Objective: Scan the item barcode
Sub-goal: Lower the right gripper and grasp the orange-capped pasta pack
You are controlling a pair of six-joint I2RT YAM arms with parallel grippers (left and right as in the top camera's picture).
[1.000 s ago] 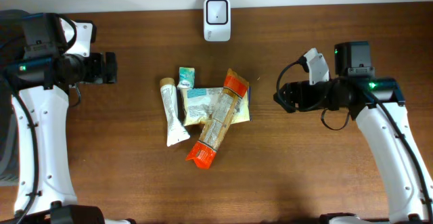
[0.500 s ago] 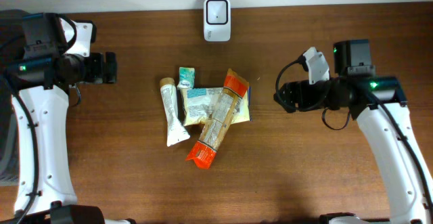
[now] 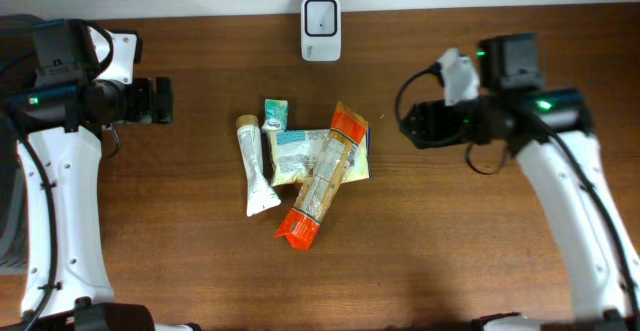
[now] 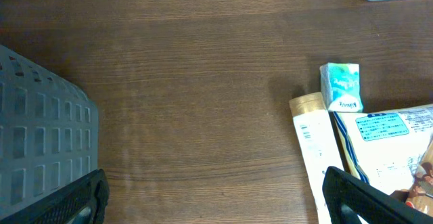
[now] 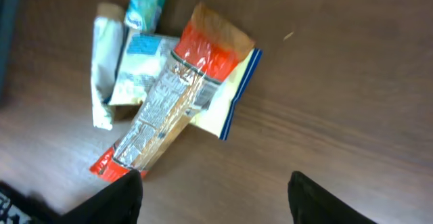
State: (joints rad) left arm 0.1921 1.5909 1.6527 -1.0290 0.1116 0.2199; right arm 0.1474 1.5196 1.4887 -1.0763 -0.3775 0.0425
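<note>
Across the desk (image 3: 200, 271), the right claw (image 3: 408, 126) has edged closer to the packet pile (image 3: 310, 166) lying just ahead of it. It is empty, fingers parted, probably starting a pick. Beyond the pile, the left claw (image 3: 165, 101) hangs wide open.

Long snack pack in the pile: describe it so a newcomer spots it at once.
From the white scanner at the far edge of the table, drop to the pile of packets mid-table. The long pack lies diagonally on top. Only it has orange-red ends; the tube, pouch and small teal packet have none.
</note>
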